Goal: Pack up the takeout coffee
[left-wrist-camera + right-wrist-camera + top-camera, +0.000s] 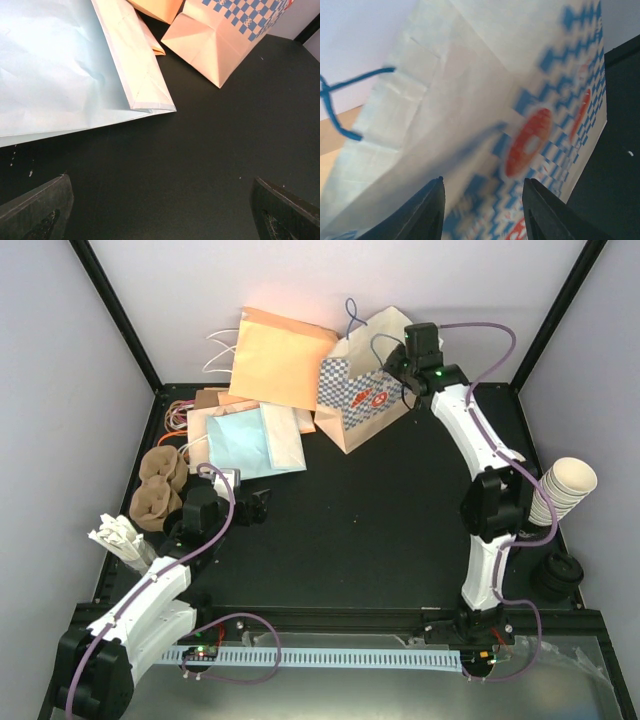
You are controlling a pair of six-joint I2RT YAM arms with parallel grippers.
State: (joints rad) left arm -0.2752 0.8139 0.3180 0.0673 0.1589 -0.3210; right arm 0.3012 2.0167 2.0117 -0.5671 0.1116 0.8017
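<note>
We can't tell where the single coffee cup is: no view shows it. The only cups we can see are the nested stack [560,485] at the right edge of the surface [380,530], beside the right arm's elbow.

Right hand [484,189]: reached to the far side, at the top right corner of the blue-checked bag [360,400], near its mouth. Fingers [432,212] are partly apart, with a clear gap. Only the bag's printed wall and red logo show behind that gap, and nothing sits between the pads. The wrist view is blurred, so we can't tell whether a finger touches the paper. The bag's blue handle [345,107] is off to the left of the hand.

Left hand [160,215]: fully open, holds nothing, over bare black surface. Just ahead of it are the corners of a light-blue bag [50,70] and a cream bag [135,65]. The checked bag's folded bottom lies beyond them.

Further out, an orange bag [285,355] leans at the back. Brown cup carriers [160,485] sit at the left edge.
</note>
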